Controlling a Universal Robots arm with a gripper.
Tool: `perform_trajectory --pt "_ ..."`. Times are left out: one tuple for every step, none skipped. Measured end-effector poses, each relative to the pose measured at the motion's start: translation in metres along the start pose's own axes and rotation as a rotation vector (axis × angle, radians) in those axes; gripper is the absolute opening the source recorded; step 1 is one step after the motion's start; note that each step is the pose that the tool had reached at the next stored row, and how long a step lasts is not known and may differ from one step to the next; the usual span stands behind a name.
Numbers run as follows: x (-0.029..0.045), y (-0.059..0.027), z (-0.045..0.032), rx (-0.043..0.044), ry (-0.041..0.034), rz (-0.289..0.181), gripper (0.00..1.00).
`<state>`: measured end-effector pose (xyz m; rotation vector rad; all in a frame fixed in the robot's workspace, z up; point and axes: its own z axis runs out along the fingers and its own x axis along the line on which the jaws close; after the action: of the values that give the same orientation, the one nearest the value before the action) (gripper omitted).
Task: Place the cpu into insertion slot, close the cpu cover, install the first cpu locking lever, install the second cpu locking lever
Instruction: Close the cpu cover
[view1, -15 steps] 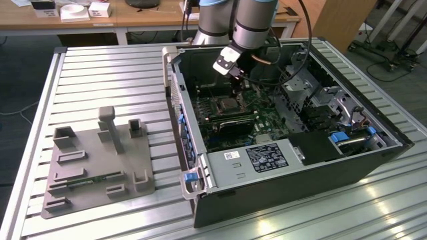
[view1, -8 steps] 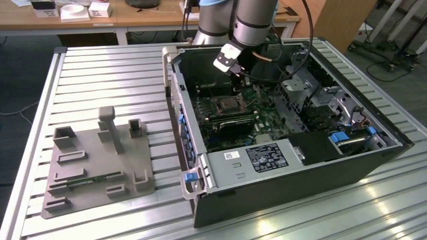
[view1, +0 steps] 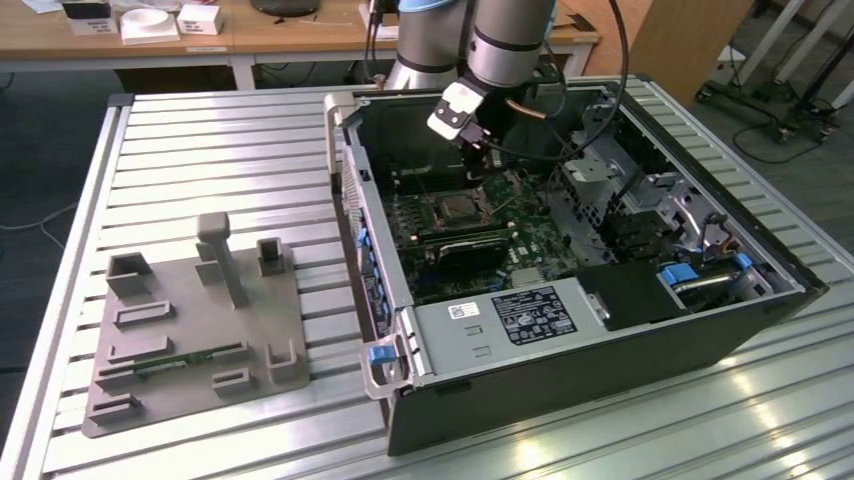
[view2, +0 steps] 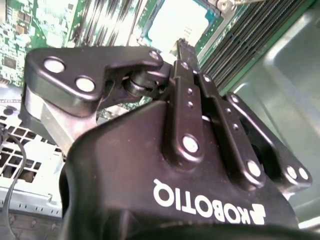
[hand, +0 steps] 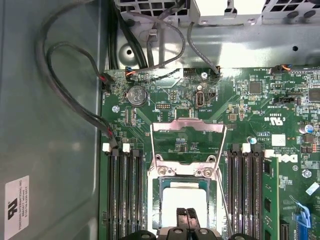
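In the exterior view the computer case (view1: 587, 390) lies open upward, leaving free passage from above to the insertion slot (view1: 461, 210), where the gripper (view1: 489, 170) hangs. Around the slot, the case wall (view1: 350, 190) stands at 9 o'clock, the drive cage (view1: 607, 185) at 3 and the power supply (view1: 514, 315) at 5. In the first wrist view the raised cpu cover (hand: 187, 126), memory slots (hand: 122, 195) on both sides and looping cables (hand: 116, 35) crowd it.

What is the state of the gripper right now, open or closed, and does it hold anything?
Gripper: shut, with nothing visible between its fingertips, above the cpu lying in the insertion slot.
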<state>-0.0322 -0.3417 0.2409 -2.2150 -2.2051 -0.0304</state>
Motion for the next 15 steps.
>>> perform_trajectory --pt "0.0000 0.0022 0.0000 0.0001 -0.0003 0.000 0.10" --pt "0.0001 0.0051 0.0001 0.0000 -0.0001 0.000 0.10" --pt "0.0001 0.0089 0.0001 -0.0001 0.0000 0.000 0.10" --pt "0.0000 0.0127 0.0001 0.0000 -0.0001 0.000 0.10" --pt "0.0000 0.0161 0.0001 0.0000 -0.0001 0.000 0.10" --pt "0.0000 0.0195 0.0002 0.0000 0.0000 0.000 0.10" --pt "0.0000 0.0212 0.0002 0.0000 0.0000 0.000 0.10" --pt "0.0001 0.0216 0.0001 -0.0001 0.0002 0.000 0.10" --pt "0.0001 0.0217 -0.0005 0.0000 -0.0002 0.000 0.10" --pt "0.0001 0.0217 -0.0017 0.0000 -0.0002 0.000 0.10" --pt "0.0002 0.0217 -0.0033 -0.0001 0.0000 0.000 0.10" --pt "0.0003 0.0217 -0.0054 -0.0001 -0.0001 0.000 0.10" --pt "0.0004 0.0217 -0.0085 -0.0004 0.0001 0.000 0.10" --pt "0.0004 0.0217 -0.0111 -0.0004 0.0000 0.000 0.10" --pt "0.0005 0.0217 -0.0136 -0.0009 -0.0001 0.000 0.10"
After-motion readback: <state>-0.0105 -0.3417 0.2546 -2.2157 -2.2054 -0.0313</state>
